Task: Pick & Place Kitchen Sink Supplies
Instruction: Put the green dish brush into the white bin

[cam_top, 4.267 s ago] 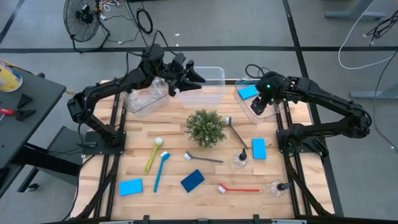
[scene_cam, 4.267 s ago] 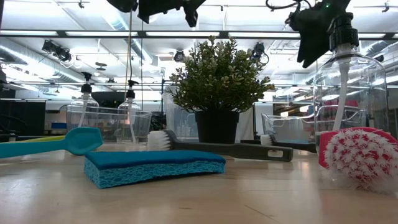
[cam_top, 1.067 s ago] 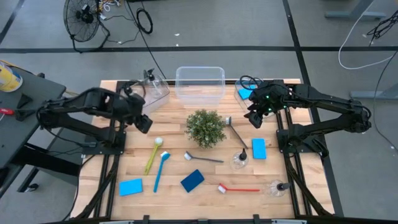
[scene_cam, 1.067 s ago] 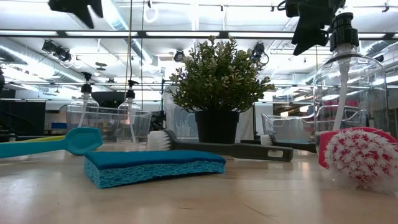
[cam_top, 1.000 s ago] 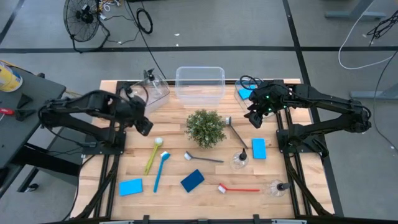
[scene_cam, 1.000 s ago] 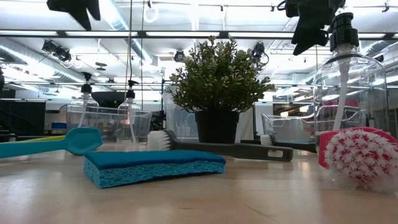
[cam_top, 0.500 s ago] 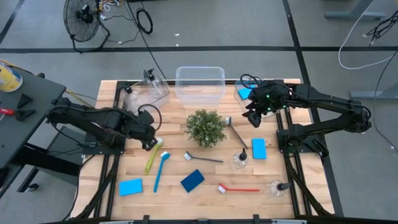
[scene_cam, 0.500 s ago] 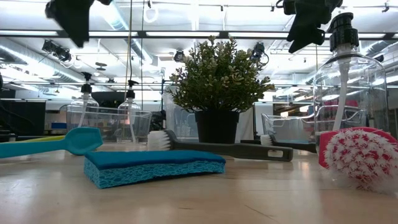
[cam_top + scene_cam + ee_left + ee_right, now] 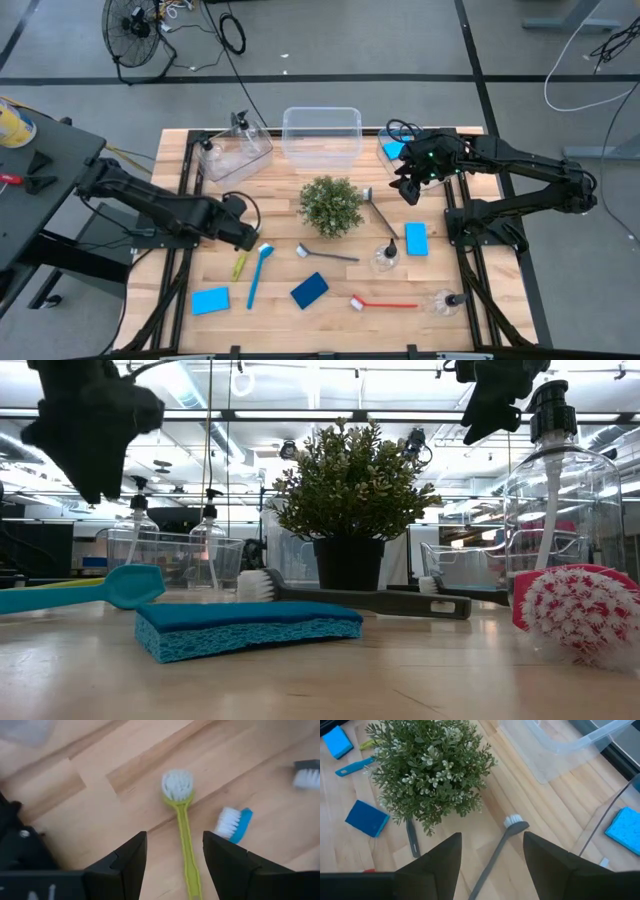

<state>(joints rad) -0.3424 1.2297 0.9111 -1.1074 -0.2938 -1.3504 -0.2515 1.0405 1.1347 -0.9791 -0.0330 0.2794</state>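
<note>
My left gripper is open and hovers above the head end of the yellow brush, its fingers standing either side of the handle without touching. The blue brush lies just beside it. My right gripper is open in the air above the long grey brush, near the right bin that holds a blue sponge. On the table are another grey brush, a red brush, two bottles and three blue sponges.
The bushy plant stands mid-table between the arms. Three clear bins sit along the far edge: the left one holds two bottles, the middle one looks empty. Bare wood lies left of the yellow brush.
My left gripper has swung from beside the left bin toward the near edge and the left, dropping lower until it hangs over the yellow brush's head. My right gripper has shifted a little. Nothing on the table has moved.
</note>
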